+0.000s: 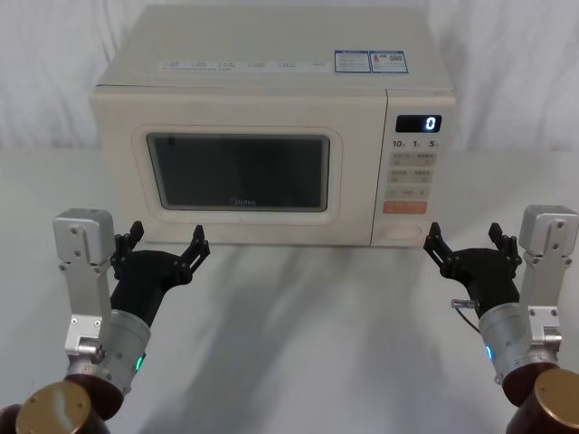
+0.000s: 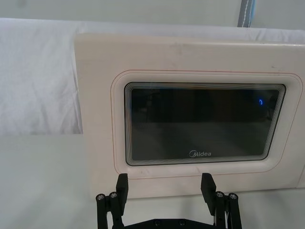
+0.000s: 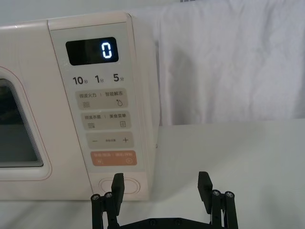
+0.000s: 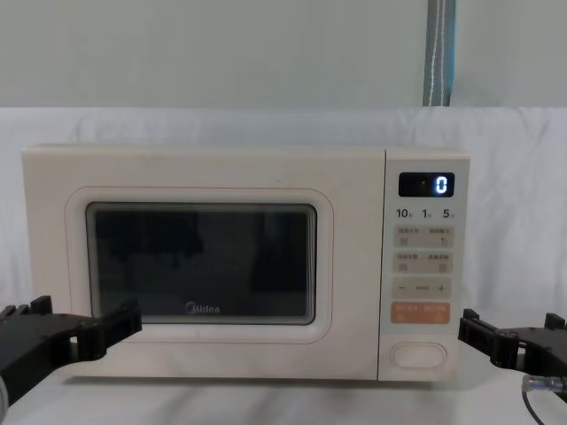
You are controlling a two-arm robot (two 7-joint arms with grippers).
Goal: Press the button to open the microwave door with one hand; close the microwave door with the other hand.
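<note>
The cream Midea microwave [image 1: 271, 127] is sitting on the white table [image 1: 308, 344] with its microwave door [image 1: 240, 172] lying flush and shut, and the oval button [image 3: 119, 185] is sitting at the bottom of the keypad panel, just under the orange key [image 3: 113, 158]. The right gripper [image 1: 471, 243] is hovering with fingers spread wide just in front of that button, not touching it. The left gripper [image 1: 159, 241] is hanging equally wide before the door's lower left corner, holding nothing.

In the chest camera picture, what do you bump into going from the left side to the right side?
Left gripper → microwave door → button → right gripper.
</note>
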